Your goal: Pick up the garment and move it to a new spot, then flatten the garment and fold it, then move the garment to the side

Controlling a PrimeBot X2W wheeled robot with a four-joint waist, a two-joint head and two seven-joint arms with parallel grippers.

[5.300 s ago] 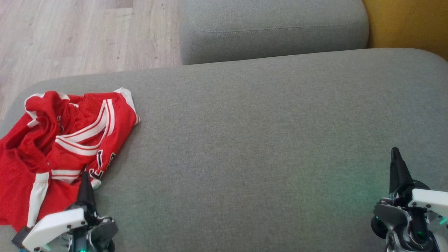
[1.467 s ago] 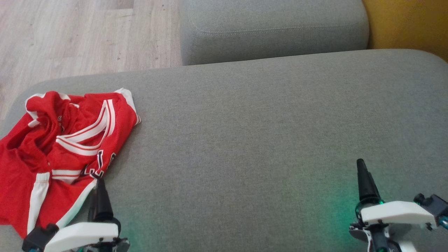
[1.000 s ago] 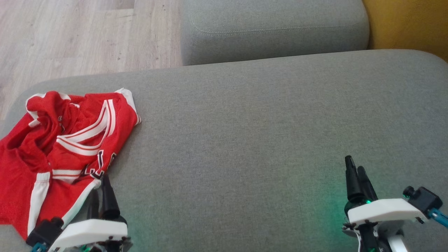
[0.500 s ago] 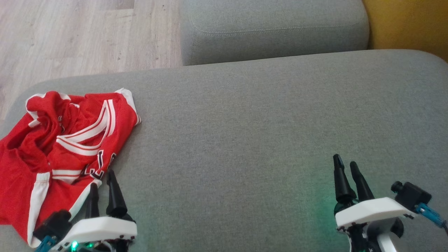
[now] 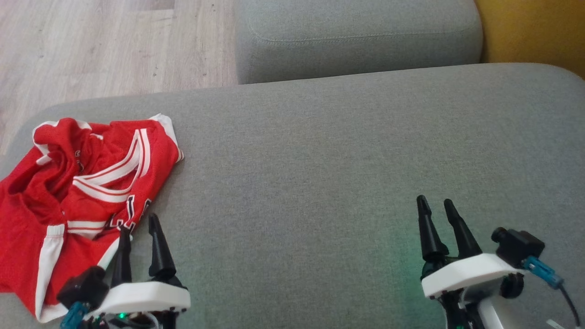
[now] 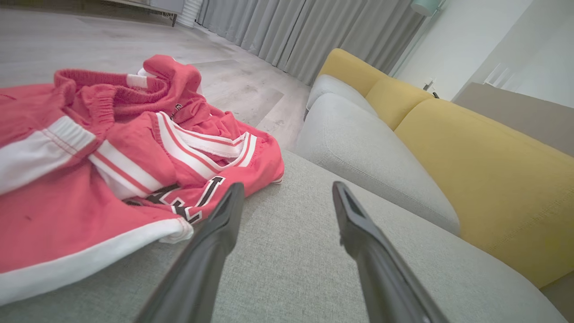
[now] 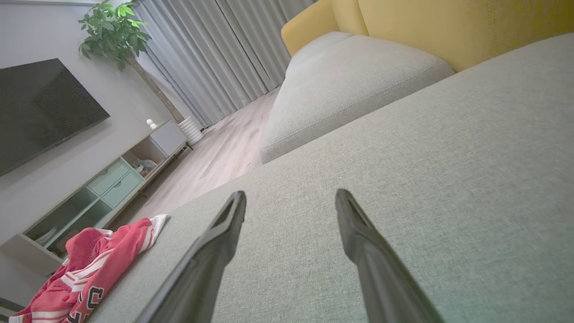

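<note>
- Grey woven-fabric sofa seat [image 5: 320,160] spans the head view from left to right. Its far edge is rounded and curves down at the far-left corner.
- Pale wood-plank floor [image 5: 91,45] lies beyond that corner on the far left.
- A second grey upholstered cushion [image 5: 356,36] sits just past the middle of the far edge. A mustard-yellow fabric backrest [image 5: 530,32] borders the far right.
- The crumpled red mesh jersey [image 5: 68,183], trimmed in white stripes with dark lettering, lies bunched on the left end of the seat. It reaches the left border of the head view, and its white hem runs toward the near-left.
- The left gripper [image 5: 138,223] is at the near left with its two dark fingers spread apart and nothing between them. One finger is at the jersey's hem and the other is over bare fabric. Whether it touches the cloth cannot be told.
- The right gripper [image 5: 433,200] is at the near right, fingers likewise spread with nothing in them, above bare fabric and well apart from the jersey.
- A broad stretch of open seat runs from the jersey's right edge across to the right gripper and on to the far edge.
</note>
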